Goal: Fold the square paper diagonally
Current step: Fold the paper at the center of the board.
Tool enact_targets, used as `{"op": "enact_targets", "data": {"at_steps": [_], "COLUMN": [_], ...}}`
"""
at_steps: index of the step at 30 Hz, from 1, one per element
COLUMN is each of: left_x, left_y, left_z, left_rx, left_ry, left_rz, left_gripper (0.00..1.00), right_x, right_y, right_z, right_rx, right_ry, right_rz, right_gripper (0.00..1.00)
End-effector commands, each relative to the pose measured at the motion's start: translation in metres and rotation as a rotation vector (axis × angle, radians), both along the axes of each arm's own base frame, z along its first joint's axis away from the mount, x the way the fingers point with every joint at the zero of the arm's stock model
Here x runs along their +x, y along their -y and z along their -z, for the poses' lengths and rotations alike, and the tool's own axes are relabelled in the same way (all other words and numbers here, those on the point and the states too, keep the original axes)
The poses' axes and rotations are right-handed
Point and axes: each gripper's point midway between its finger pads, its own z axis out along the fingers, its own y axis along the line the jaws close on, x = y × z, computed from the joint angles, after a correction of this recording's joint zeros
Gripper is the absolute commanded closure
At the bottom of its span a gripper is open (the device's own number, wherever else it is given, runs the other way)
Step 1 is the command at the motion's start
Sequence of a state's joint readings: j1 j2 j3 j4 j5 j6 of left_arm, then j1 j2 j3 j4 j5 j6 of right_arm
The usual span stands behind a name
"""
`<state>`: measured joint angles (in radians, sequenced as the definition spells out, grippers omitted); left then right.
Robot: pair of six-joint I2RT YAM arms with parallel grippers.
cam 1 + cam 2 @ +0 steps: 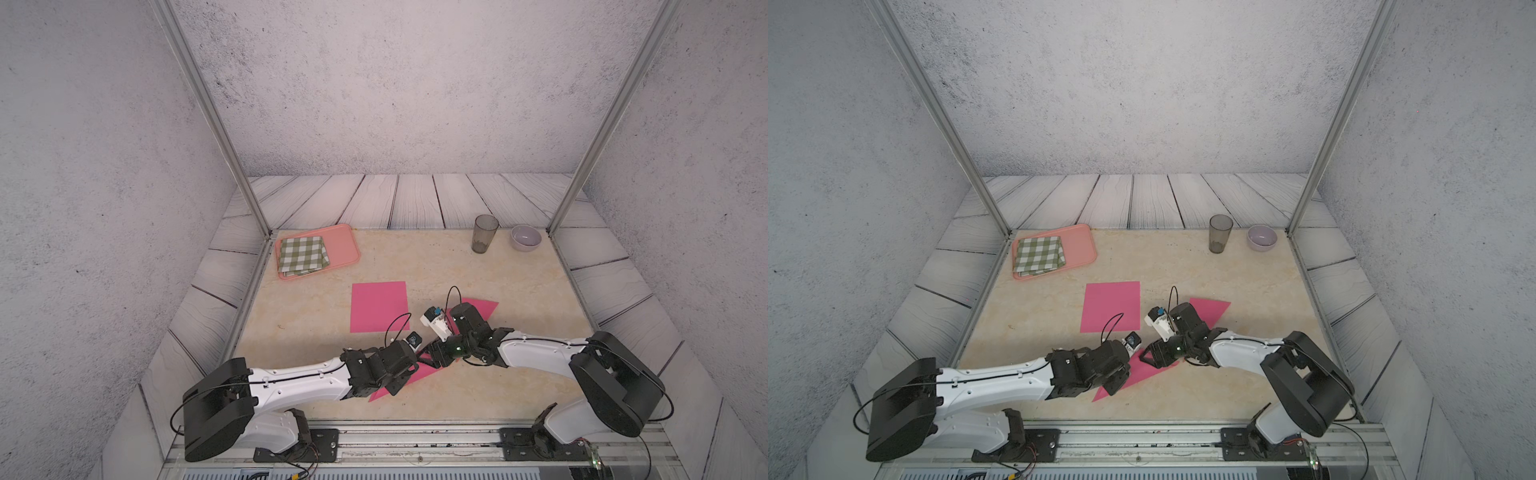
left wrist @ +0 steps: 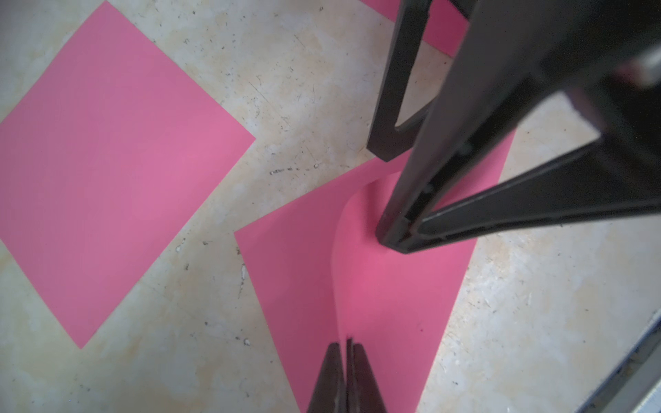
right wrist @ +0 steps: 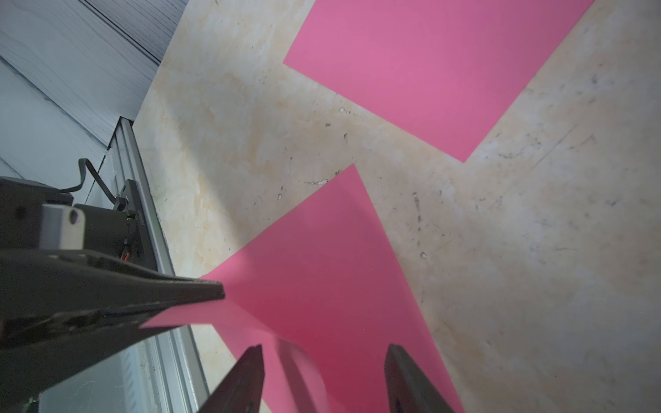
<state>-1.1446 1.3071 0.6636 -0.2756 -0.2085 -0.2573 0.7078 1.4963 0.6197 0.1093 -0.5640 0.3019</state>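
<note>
We see the left pincer pinching the folded paper, the right pincer spread above it; the tray holds a cloth.

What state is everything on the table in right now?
Near paper: partly folded, flap curled up.
Far paper: flat, unfolded.
Left gripper: jaws shut on near paper's raised edge.
Right gripper: jaws open over it.
Cloth: folded, on tray.
Cup: upright.
Bowl: upright.
</note>
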Motion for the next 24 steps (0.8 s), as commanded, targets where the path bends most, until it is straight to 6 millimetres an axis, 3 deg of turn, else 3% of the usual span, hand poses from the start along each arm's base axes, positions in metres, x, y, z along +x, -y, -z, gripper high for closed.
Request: {"op": "enact_targets", "data": {"at_steps": [1,18,24], "left_x": [0.003,0.004,0.005], "left_y": [0.008,0.008,0.006], "left_z": [-0.013,-0.012,-0.012], "left_rx": [-0.039,-0.041,-0.042], "left_ry": [0.015,0.015,0.019], "left_rz": [0.013,0.005,-0.006], "left_gripper": [0.98,0.98,0.98], "right_x": [0.008,0.000,-0.004], "right_y": [-0.006,-0.015,-0.016], "right_z": [-0.002,-0.004,-0.003], "right_rx": [-0.002,0.012,0.002], "right_ry": [0.033,-0.001,-0.010], "right_rz": [-0.002,-0.026,-0.026], "right_gripper": [0.43,0.89,0.97]}}
